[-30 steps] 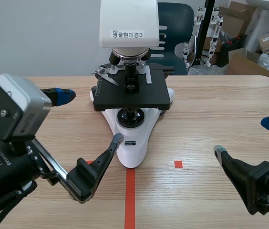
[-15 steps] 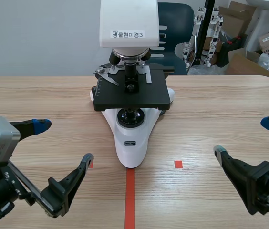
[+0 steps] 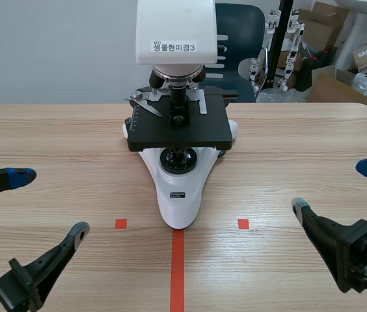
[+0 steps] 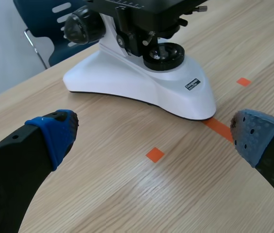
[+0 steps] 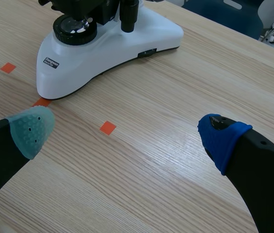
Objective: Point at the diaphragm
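A white microscope (image 3: 178, 195) with a black stage (image 3: 177, 127) stands at the table's middle. The diaphragm is among the black round parts under the stage (image 3: 179, 157), seen in the left wrist view as a dark assembly with a small lever (image 4: 138, 41). My left gripper (image 3: 48, 202) is open, above the table at the near left, well apart from the microscope base (image 4: 142, 82). At the near right my right gripper (image 3: 335, 188) is open too, with the base (image 5: 103, 48) ahead of it. Neither gripper touches anything.
Orange-red tape marks lie on the wooden table (image 3: 287, 149) in front of the microscope. A dark blue chair (image 3: 239, 32) stands behind the table, with cardboard boxes (image 3: 359, 71) at the back right.
My left arm has drawn back toward the near left, away from the microscope, and its gripper stays open. The right arm has not moved.
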